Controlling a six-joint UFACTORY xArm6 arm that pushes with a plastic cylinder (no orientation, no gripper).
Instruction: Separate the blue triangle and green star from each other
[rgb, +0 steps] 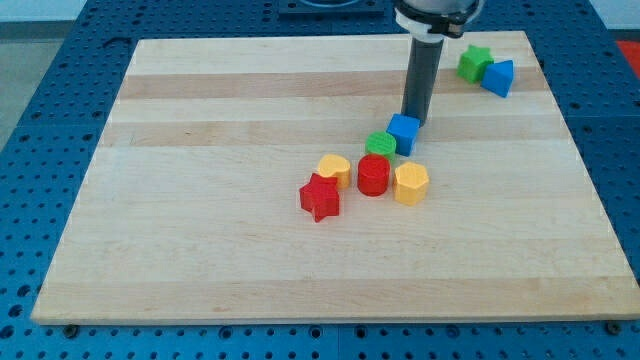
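Observation:
The green star (474, 63) and the blue triangle (498, 77) sit touching each other near the board's top right corner, the star to the upper left of the triangle. My tip (412, 119) is well to their lower left, right behind a blue cube (403, 133) near the board's middle. The rod rises from there to the arm at the view's top.
A green block (380, 144) touches the blue cube's left. Below lie a red cylinder (373, 175), a yellow hexagon (411, 184), a yellow heart-like block (334, 169) and a red star (320, 197). The wooden board (200, 250) rests on a blue perforated table.

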